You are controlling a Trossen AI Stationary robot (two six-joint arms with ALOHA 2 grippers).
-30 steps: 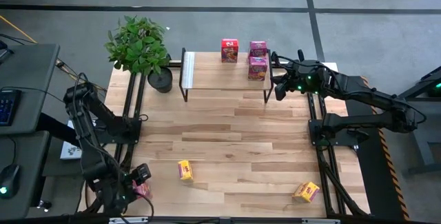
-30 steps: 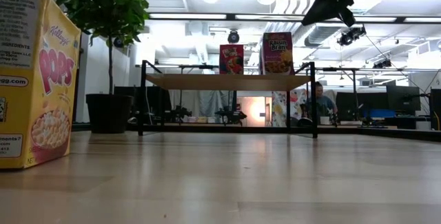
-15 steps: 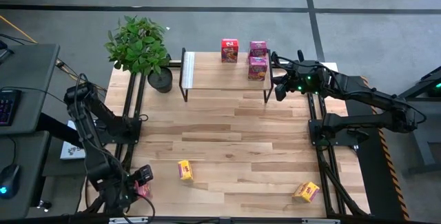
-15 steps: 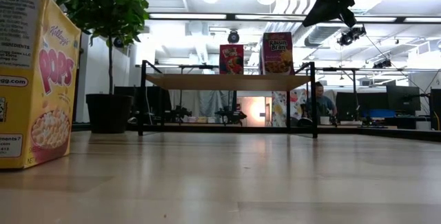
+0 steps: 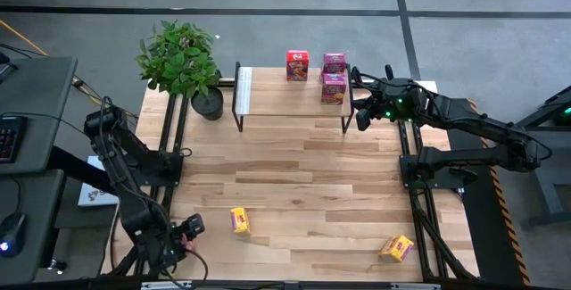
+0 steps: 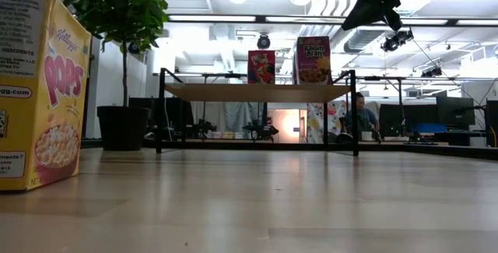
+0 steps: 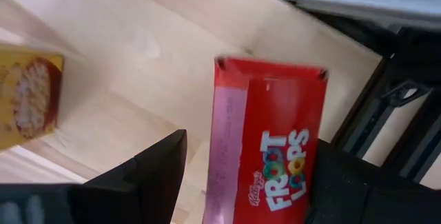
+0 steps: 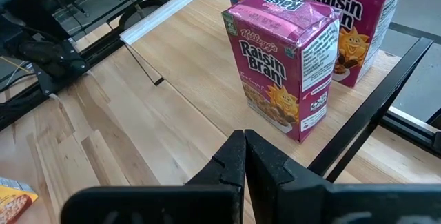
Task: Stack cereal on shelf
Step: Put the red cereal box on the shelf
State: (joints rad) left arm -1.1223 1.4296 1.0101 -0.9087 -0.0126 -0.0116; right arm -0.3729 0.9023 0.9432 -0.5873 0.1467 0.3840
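A red Froot Loops box (image 7: pixel 269 141) stands upright on the table at the near left corner. My left gripper (image 7: pixel 251 176) is open above it, one finger on each long side; in the high view the left gripper (image 5: pixel 189 231) covers the box. My right gripper (image 8: pixel 244 156) is shut and empty, in the air off the right end of the shelf (image 5: pixel 285 104); it also shows in the high view (image 5: pixel 361 117). On the shelf stand a red box (image 5: pixel 297 65) and two pink Raisin Bran boxes (image 5: pixel 334 62) (image 5: pixel 333 88). Two yellow boxes (image 5: pixel 239 220) (image 5: pixel 396 248) lie on the table. My left gripper comes from above with a finger on each long side of the red box. A strip of table shows between one finger (image 7: pixel 162 172) and the box. I cannot tell whether the other finger (image 7: pixel 344 182) touches the box's edge (image 7: pixel 318 148). The box stands upright on the table.
A potted plant (image 5: pixel 183 62) stands at the far left beside the shelf. Black frame rails (image 5: pixel 169 147) (image 5: pixel 410 165) run along both table sides. The middle of the table (image 5: pixel 294 165) is bare wood. A person sits in the room behind (image 6: pixel 359 113).
My left arm has gone down. Its gripper has come over the red box, which showed beside it before and is now covered in the high view. My right gripper has kept still.
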